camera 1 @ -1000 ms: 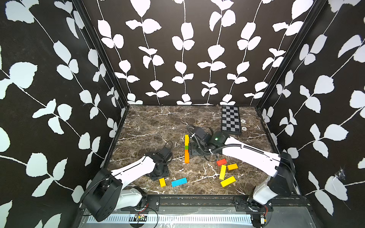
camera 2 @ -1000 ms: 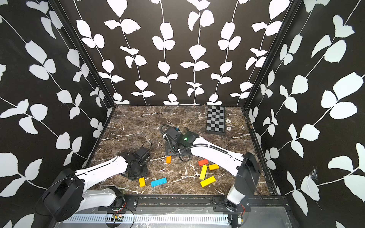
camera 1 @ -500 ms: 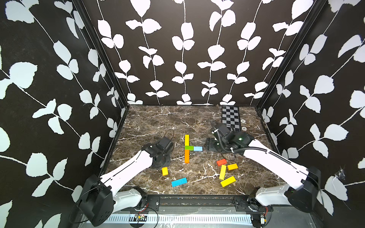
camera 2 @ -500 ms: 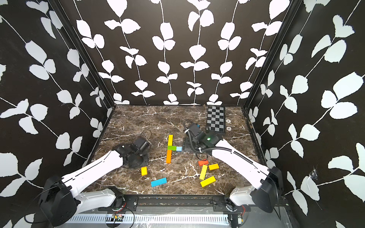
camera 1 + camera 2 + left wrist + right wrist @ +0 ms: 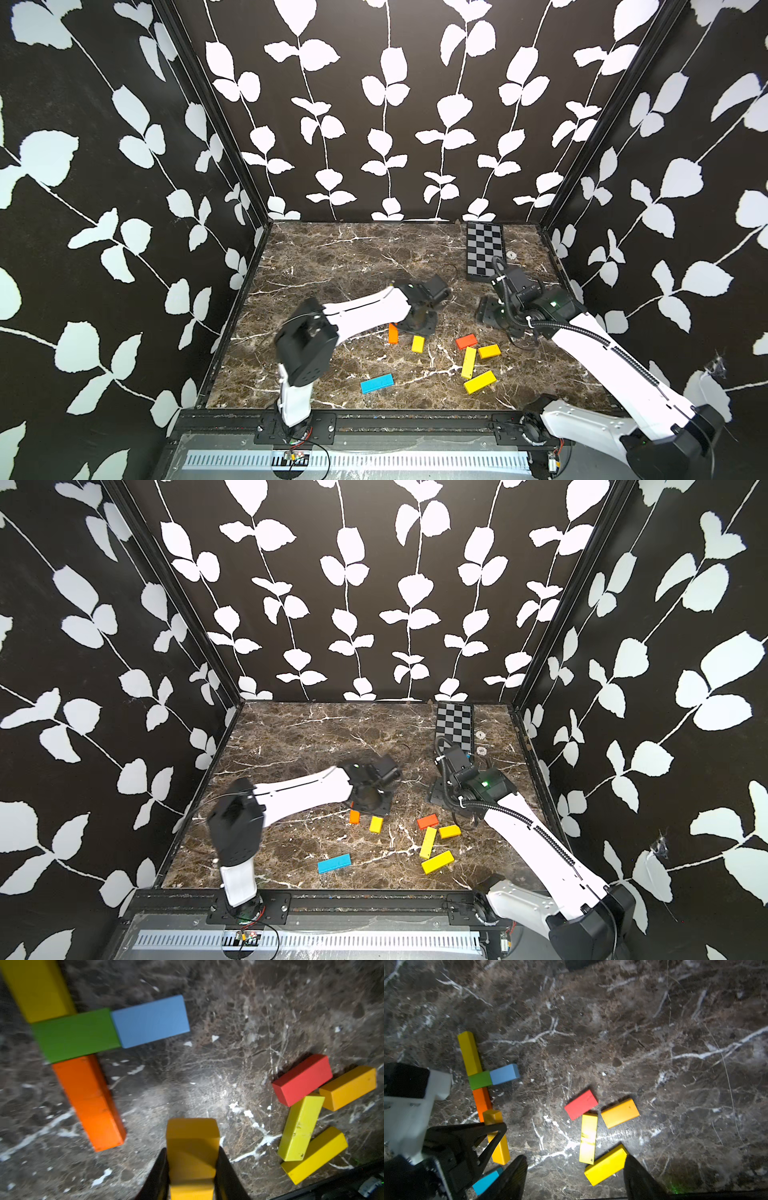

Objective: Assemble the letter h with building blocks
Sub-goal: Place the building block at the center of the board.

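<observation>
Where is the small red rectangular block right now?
In both top views the small red rectangular block lies on the robot's right side, beside the short amber block, with one end of the long yellow block nearer the robot.

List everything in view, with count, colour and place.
Letter blocks: 4, yellow, green, blue, orange; joined mid-table.
Loose blocks: 5, red, amber, two yellow, clustered front right; light blue, alone at front.
Held block: 1, yellow; in the left gripper.
Chequered board: 1, black-grey; back right.
Table: 1, brown marble.
Walls: 3, black with white leaves; around the table.
Left gripper: 1, black; shut on the held block.
Right gripper: 1, black; open, near the cluster.
</observation>
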